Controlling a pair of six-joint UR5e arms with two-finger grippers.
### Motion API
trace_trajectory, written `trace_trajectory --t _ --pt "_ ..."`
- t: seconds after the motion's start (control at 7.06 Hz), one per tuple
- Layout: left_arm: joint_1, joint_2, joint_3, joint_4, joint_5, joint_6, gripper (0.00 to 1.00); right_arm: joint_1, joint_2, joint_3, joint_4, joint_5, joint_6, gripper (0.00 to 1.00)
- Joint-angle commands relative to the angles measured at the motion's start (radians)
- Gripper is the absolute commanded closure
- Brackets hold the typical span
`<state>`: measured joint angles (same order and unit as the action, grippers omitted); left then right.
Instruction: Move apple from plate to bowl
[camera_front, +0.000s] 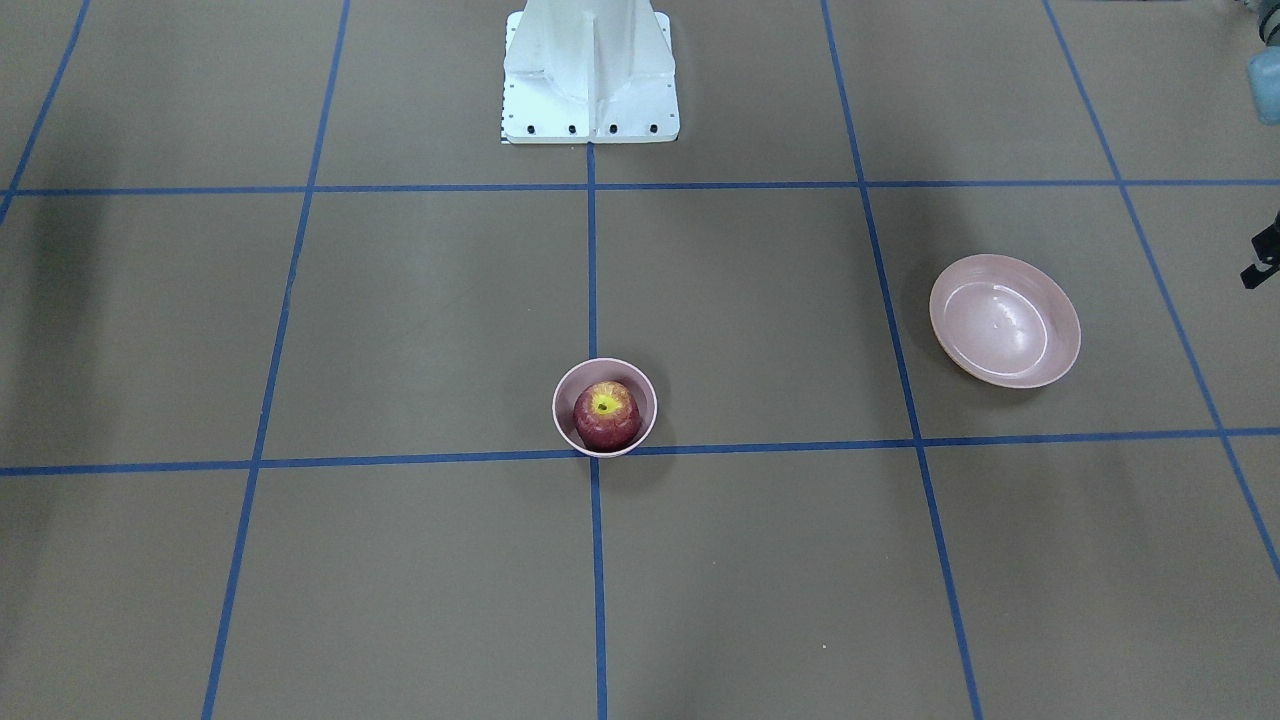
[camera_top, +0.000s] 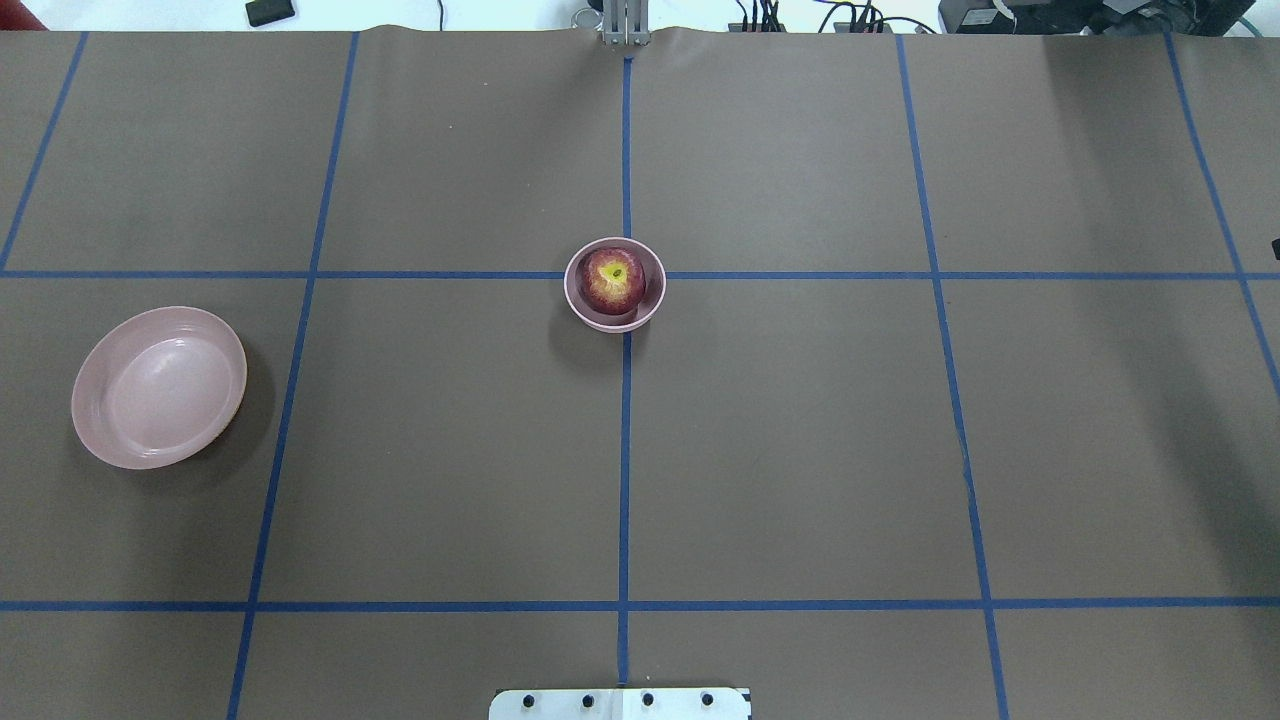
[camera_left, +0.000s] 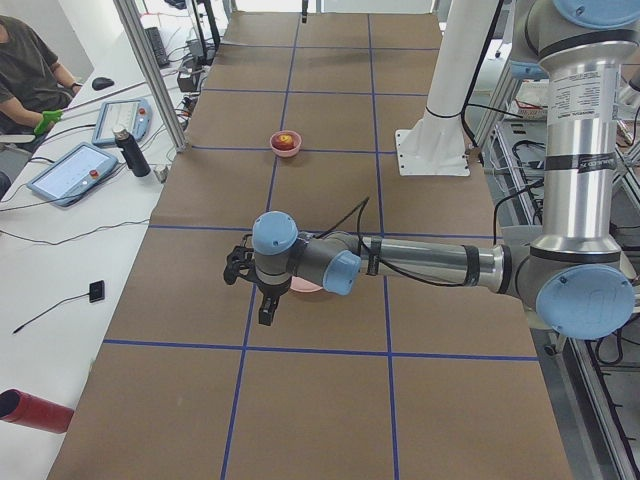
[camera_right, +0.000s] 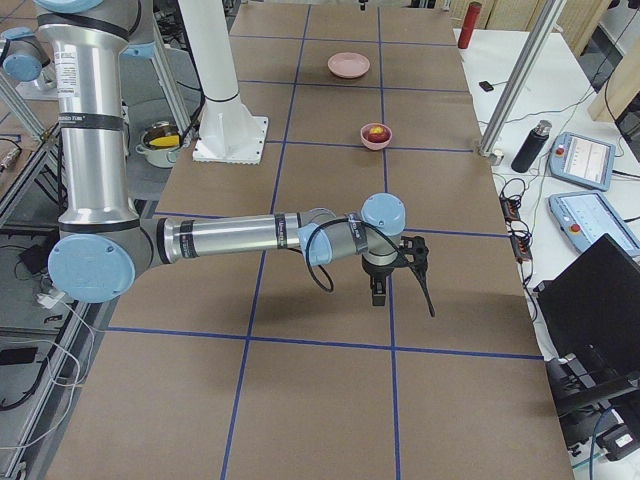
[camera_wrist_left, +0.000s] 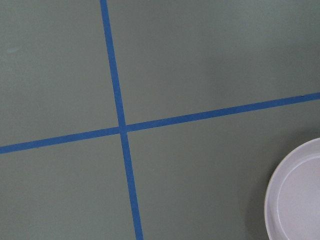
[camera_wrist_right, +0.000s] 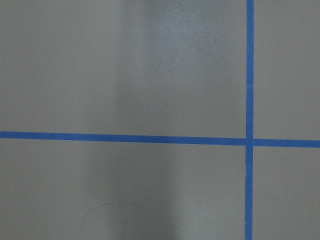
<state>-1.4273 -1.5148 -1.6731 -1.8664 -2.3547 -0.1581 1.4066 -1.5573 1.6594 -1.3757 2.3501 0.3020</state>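
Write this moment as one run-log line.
dark red apple: inside small deep pink bowl | wide shallow pink plate: empty | move: looks complete

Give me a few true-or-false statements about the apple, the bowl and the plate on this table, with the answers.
1. The apple sits inside the bowl. True.
2. The plate holds a second apple. False: the plate is empty.
3. The bowl stands where two blue tape lines cross. True.
4. A gripper is clutching the apple. False: nothing touches the apple but the bowl.
5. The plate and the bowl touch each other. False: they stand well apart, with bare table between them.
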Motion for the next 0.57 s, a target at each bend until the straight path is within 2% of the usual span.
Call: trace_trajectory --t 0.0,0.42 --pt "0.001 -0.002 -0.005 -0.002 -0.004 0.000 0.02 -0.001 0.013 -0.020 0.000 0.011 0.003 0.00" --pt "0.005 -0.007 -0.010 -0.002 -0.006 0.000 0.02 0.000 -0.025 -0.009 0.013 0.011 0.003 0.00"
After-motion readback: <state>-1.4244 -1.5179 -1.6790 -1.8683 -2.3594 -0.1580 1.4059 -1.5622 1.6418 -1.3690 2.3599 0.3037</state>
